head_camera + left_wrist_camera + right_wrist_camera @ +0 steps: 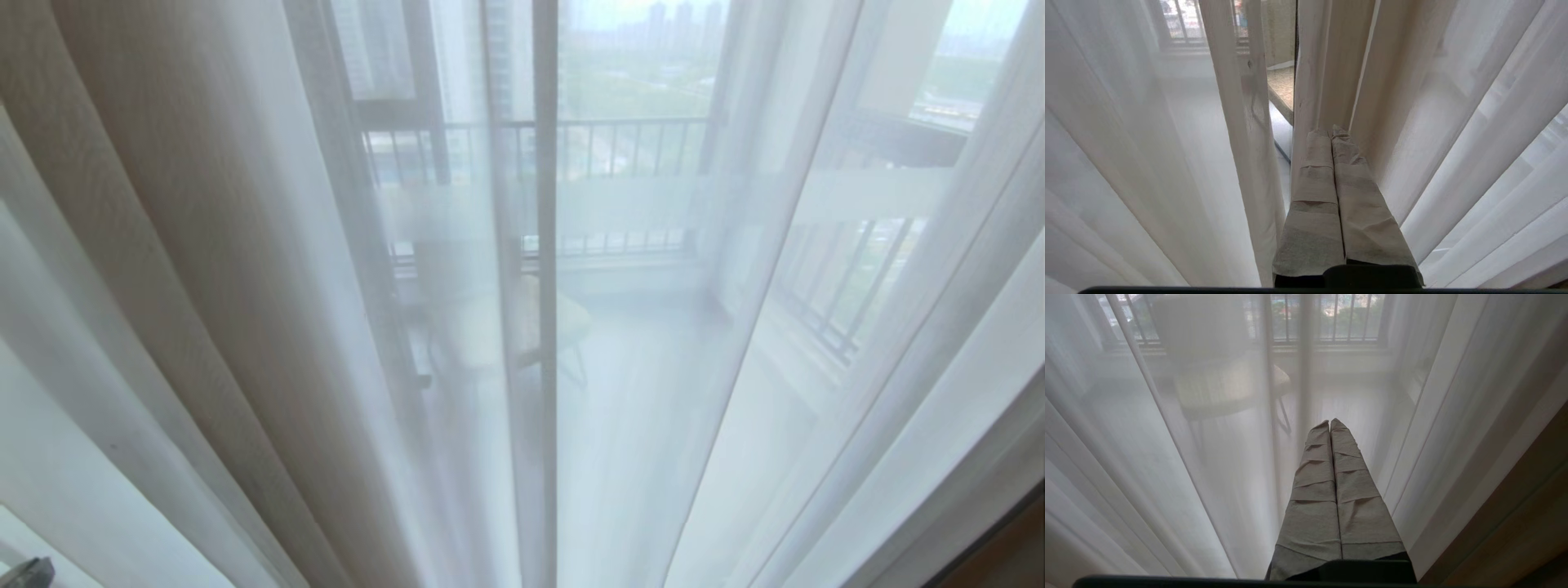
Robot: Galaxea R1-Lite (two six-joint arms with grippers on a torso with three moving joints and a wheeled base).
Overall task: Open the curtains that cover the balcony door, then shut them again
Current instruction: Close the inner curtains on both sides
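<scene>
Left gripper (1331, 132) closed, empty, tips against beige curtains (1331, 61)

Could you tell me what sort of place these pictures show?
Probably a high-rise flat, indoors facing a balcony: a sheer curtain hangs across the glass, and through it show a chair, a bar railing and distant towers.

left hand (1331, 132) closed, right hand (1329, 424) closed
</scene>
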